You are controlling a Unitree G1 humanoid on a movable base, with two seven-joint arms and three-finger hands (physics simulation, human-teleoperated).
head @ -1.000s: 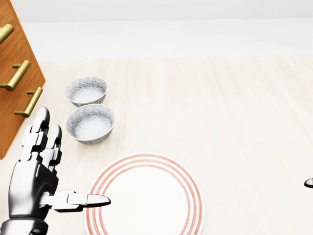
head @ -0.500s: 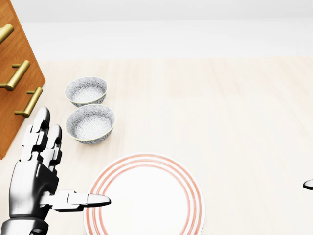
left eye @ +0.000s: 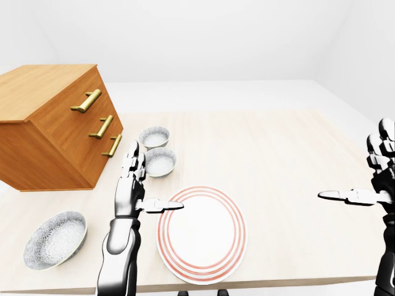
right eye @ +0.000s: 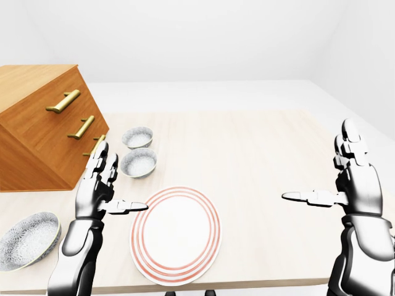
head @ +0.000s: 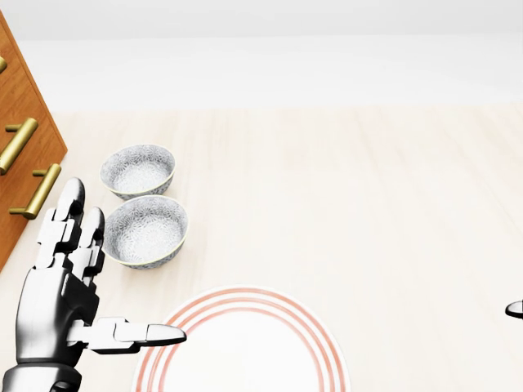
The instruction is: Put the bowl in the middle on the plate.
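- Table (left eye: 278,185): light wood top, carries everything. Landmark for all places below is the plate.
- Wooden drawer chest (left eye: 52,126): well to the upper left of the plate in the left-eye view, tilted, its brass handles facing the plate side.
- Plate (right eye: 176,234): white with red rings, flat on the table at the bottom centre of the eye views. Nothing on it.
- Your left hand (left eye: 133,191): just left of the plate, spread wide, two fingers pointing up the view, thumb out sideways with its tip over the plate's left rim. Holds nothing.
- Your right hand (right eye: 355,179): well to the right of the plate, also spread wide, thumb aimed back toward the plate, fingers up. Empty. The head view shows only a dark sliver of it at the right edge.
- Large bowl (left eye: 55,239): well left of the plate, near the table's bottom-left edge, tilted a bit, mouth up.
- Middle bowl (head: 145,231): your target. Sits up and left of the plate, apart from its rim, just right of your left fingertips in the head view. Upright, mouth facing up; round, so no long axis to call.
- Far bowl (head: 137,171): just beyond the middle bowl, further up-left from the plate, rims near or touching, cannot tell which. Upright too.
- The three bowls run in a loose line from the chest side down past the plate's left.
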